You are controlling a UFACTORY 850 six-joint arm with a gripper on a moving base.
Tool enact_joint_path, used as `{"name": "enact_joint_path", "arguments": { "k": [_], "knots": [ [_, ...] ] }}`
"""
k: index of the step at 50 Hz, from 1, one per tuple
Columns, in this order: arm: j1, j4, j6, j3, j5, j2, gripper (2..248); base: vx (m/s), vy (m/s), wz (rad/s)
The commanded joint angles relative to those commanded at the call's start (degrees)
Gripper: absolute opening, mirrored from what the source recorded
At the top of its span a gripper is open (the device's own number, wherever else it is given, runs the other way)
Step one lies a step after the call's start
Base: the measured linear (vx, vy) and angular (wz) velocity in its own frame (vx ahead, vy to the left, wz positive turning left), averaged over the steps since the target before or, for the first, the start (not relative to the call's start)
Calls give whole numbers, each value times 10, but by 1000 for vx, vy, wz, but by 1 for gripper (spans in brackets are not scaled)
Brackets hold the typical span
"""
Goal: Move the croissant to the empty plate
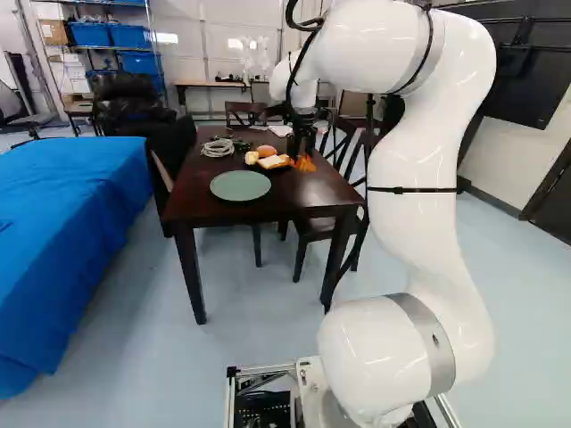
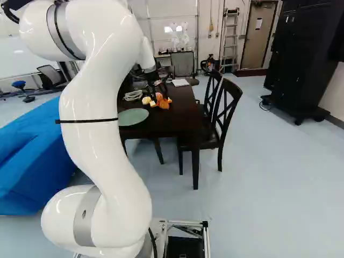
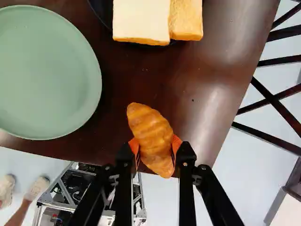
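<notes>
My gripper is over the dark table in the left base view, beyond the empty plate and beside the bread. In the wrist view the gripper is shut on the croissant, its orange pads pressing from both sides. The croissant's ridged golden-brown body lies lengthwise between the fingers, one end pointing out ahead of them. The empty plate is round, flat and pale green, with nothing on it; it also shows as a green plate at the table's near part.
Slices of bread lie on a black plate, with rolls beside them in the left base view. A coiled cable is on the table behind. Chairs line its right side; a blue-covered surface stands left.
</notes>
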Motion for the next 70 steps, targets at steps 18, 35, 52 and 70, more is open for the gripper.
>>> {"name": "enact_joint_path", "arguments": {
  "k": [18,35,52,70],
  "knots": [
    [22,4,0,-18,0,-13,94,0,0,0],
    [46,28,0,-27,-2,-19,94,0,0,0],
    [69,50,0,-33,-6,-24,94,0,0,0],
    [96,57,0,-53,-6,-38,94,0,0,0]
  ]
}}
